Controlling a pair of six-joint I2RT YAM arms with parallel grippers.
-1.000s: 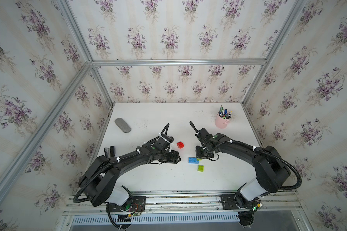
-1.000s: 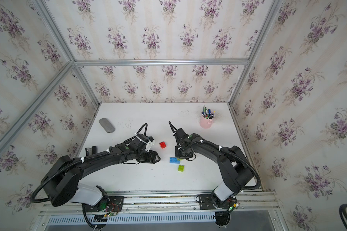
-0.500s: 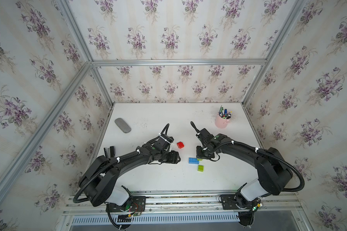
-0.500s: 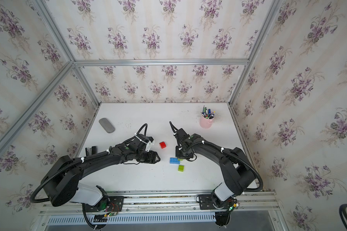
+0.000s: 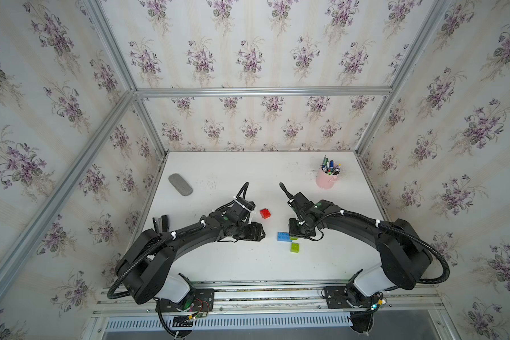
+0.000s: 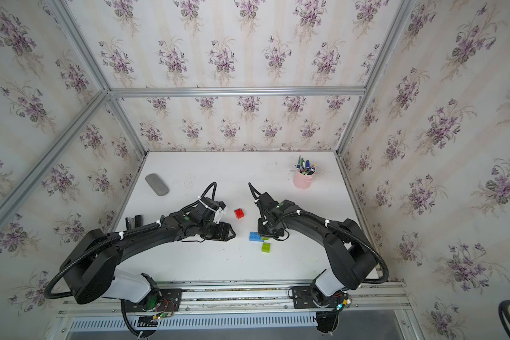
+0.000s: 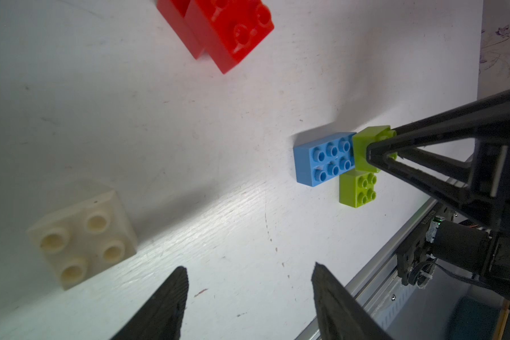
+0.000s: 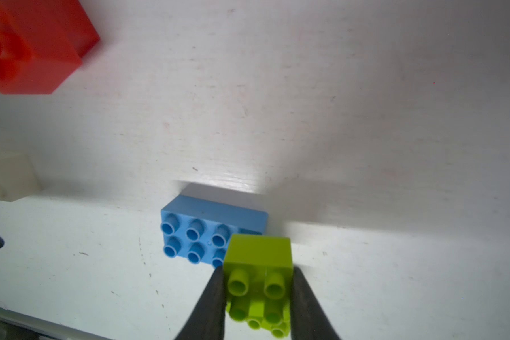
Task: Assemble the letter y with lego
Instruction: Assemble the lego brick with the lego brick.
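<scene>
My right gripper (image 8: 257, 270) is shut on a lime-green lego brick (image 8: 259, 259), studs toward the wrist camera. It holds the brick over one end of the longer blue brick (image 8: 195, 229) (image 5: 283, 236), covering that end's last studs (image 7: 365, 150); I cannot tell whether it is seated. A second lime-green brick (image 5: 295, 247) (image 7: 358, 188) lies just in front of the blue one. The red lego (image 5: 265, 213) (image 7: 233, 32) sits farther back. My left gripper (image 7: 249, 270) (image 5: 261, 234) is open and empty, with a cream-white brick (image 7: 83, 235) beside it on the table.
A pink pen cup (image 5: 326, 179) stands at the back right. A grey oblong object (image 5: 180, 184) lies at the back left, and small black items (image 5: 160, 222) sit by the left wall. The metal rail (image 5: 262, 291) runs along the table's front edge.
</scene>
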